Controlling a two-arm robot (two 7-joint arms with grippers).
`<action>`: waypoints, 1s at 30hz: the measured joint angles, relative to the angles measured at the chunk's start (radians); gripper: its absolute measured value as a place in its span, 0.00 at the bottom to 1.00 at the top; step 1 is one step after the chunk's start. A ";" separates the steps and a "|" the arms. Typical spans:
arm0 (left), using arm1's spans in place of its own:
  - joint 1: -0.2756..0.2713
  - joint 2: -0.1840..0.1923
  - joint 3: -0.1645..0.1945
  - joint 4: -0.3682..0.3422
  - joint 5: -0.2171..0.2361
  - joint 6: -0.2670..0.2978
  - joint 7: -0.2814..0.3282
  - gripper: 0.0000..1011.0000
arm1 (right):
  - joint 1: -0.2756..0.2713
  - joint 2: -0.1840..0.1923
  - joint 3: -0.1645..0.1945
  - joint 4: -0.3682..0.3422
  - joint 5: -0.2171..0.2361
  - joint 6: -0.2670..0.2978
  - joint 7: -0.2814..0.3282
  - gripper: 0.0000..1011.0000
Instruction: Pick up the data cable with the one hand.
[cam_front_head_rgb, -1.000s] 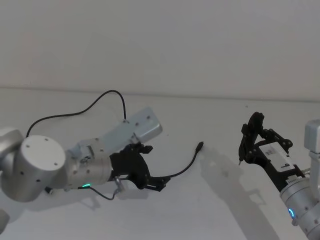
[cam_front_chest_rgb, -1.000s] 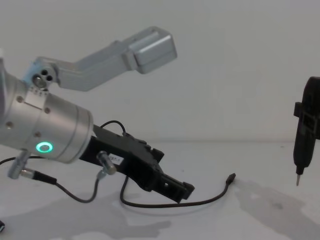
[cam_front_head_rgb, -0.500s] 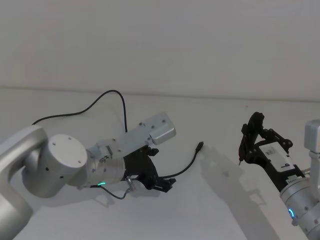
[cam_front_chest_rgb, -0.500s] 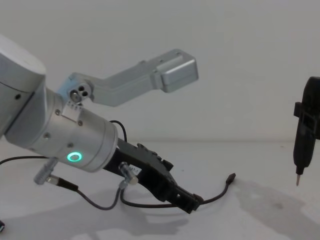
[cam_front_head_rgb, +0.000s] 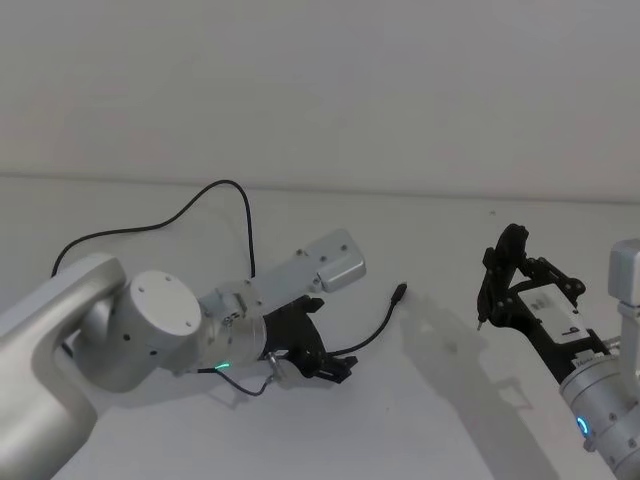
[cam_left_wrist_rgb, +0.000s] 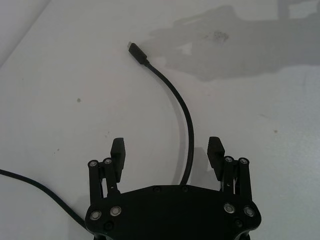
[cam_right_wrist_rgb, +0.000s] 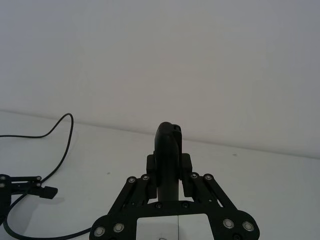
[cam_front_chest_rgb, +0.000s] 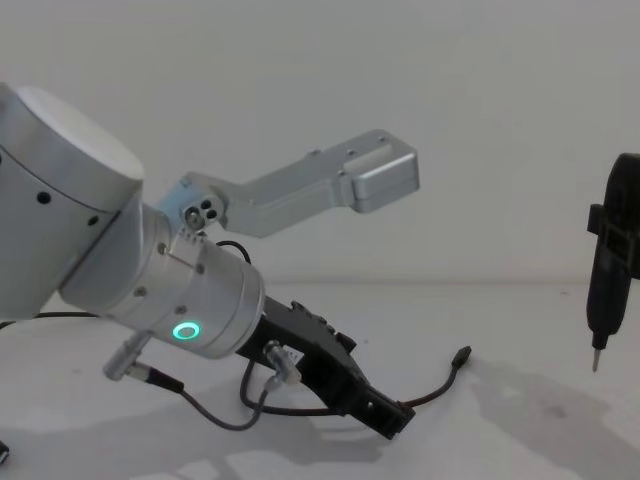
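Left pincer (cam_left_wrist_rgb: 166, 146) advanced, data cable (cam_left_wrist_rgb: 191, 137) between spread jaws

- Data cable (cam_front_head_rgb: 365, 337): plain black, cord and plug alike.
- Left pincer (cam_front_head_rgb: 338, 368): matte black, dotted with small silver screw heads in the left wrist view.
- Wrist cylinder (cam_front_chest_rgb: 200, 295) behind it: brushed silver, banded by a glowing green ring (cam_front_chest_rgb: 185, 330).
- Bracket (cam_front_chest_rgb: 350, 185) above: pale silver-grey.
- Thin wire (cam_front_chest_rgb: 200, 414) under that wrist: dark grey, tipped with a shiny silver plug (cam_front_chest_rgb: 128, 366).
- Right pincer (cam_front_head_rgb: 503, 275): black, with a white label (cam_front_head_rgb: 562, 322) bearing small dark print; blue ring (cam_front_head_rgb: 583, 428) lit on the silver wrist.
- Slim tool (cam_front_chest_rgb: 608, 270): black, pale at the point.
- Desk (cam_front_head_rgb: 450, 420): plain white, marked by soft grey shadows.
- Wall (cam_front_head_rgb: 320, 80): off-white, unpatterned.
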 joint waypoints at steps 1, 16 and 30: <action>-0.001 -0.004 0.001 0.006 0.003 -0.003 0.003 0.99 | 0.000 0.000 0.000 0.000 0.000 0.000 0.000 0.27; -0.007 -0.034 0.005 0.050 0.025 -0.021 0.021 0.90 | 0.000 0.000 0.000 0.000 0.000 0.000 0.000 0.27; -0.009 -0.043 0.006 0.063 0.031 -0.027 0.027 0.48 | 0.000 0.000 0.000 0.000 0.000 0.000 0.000 0.27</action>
